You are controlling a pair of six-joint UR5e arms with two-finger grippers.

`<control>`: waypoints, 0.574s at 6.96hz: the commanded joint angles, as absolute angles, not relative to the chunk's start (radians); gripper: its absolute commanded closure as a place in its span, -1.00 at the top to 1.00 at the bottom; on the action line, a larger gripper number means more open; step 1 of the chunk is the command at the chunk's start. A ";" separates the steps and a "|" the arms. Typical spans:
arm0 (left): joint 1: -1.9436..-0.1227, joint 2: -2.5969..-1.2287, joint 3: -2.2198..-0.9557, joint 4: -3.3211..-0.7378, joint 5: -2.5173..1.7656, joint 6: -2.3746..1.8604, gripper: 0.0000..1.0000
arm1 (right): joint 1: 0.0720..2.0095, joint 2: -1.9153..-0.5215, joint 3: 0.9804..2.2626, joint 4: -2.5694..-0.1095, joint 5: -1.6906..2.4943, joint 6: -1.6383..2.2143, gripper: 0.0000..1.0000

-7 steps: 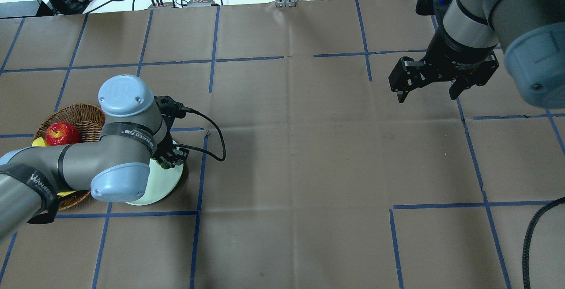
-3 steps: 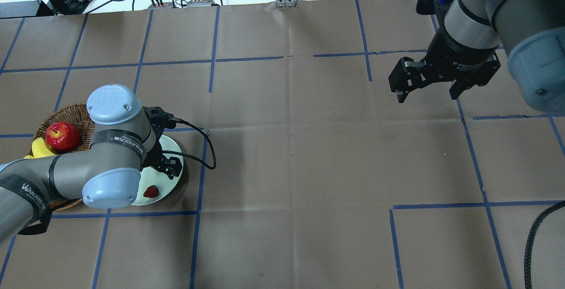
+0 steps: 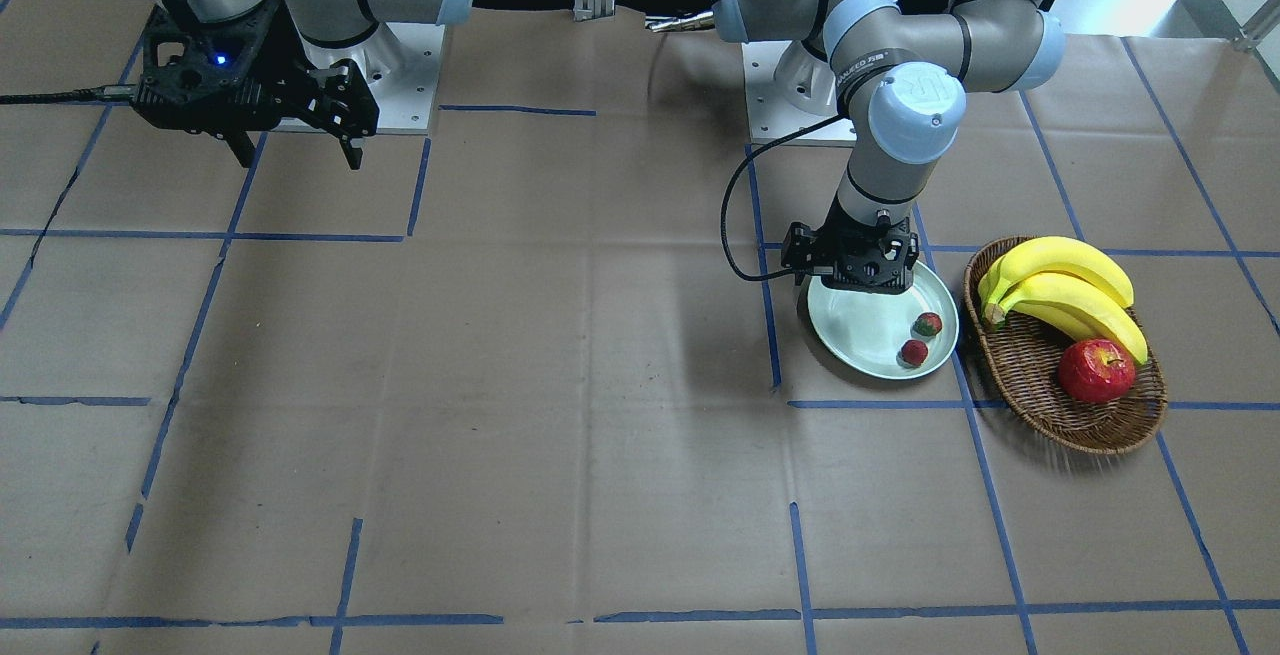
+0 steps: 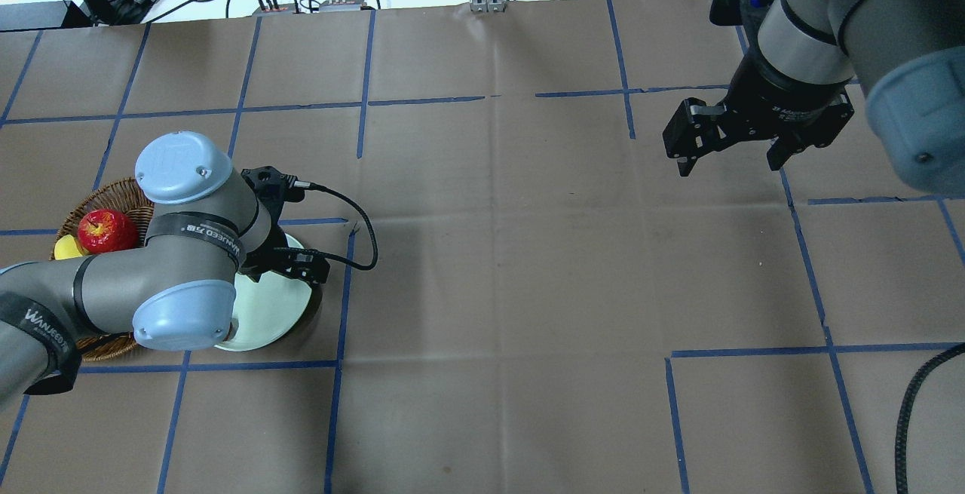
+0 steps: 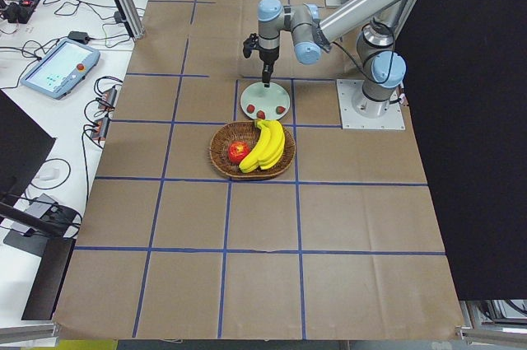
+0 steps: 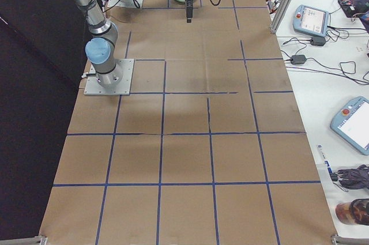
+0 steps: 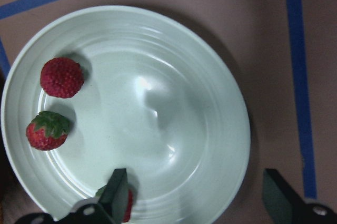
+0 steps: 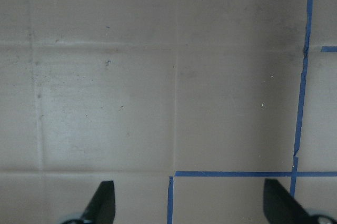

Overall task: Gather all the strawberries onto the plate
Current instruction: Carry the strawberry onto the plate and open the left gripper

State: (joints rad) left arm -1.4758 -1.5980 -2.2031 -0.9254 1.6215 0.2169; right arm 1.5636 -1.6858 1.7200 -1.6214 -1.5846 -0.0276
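Observation:
The pale mint-green plate lies under my left gripper, which hangs open and empty just above it. Three strawberries lie in the plate. One shows its red side, one shows its green top, and one is half hidden behind a finger. In the front view two strawberries show on the plate, below the left gripper. In the overhead view my left arm hides the berries on the plate. My right gripper is open and empty, far off over bare table.
A brown wicker basket stands right beside the plate. It holds a bunch of bananas and a red apple. Brown paper with blue tape lines covers the table between the arms.
A second ago my left gripper had a green-topped berry at its tips over the plate. It has since opened but barely moved. The right arm has not moved.

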 commanded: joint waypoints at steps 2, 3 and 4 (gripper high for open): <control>-1.613 -1.447 -1.966 -1.297 1.592 0.042 0.98 | 1.565 -1.686 1.718 -1.608 -1.586 -0.026 1.00; -1.658 -1.416 -1.851 -1.445 1.595 0.014 0.98 | 1.565 -1.686 1.704 -1.592 -1.589 -0.025 1.00; -1.667 -1.417 -1.732 -1.574 1.595 0.017 0.99 | 1.565 -1.674 1.659 -1.528 -1.588 -0.023 1.00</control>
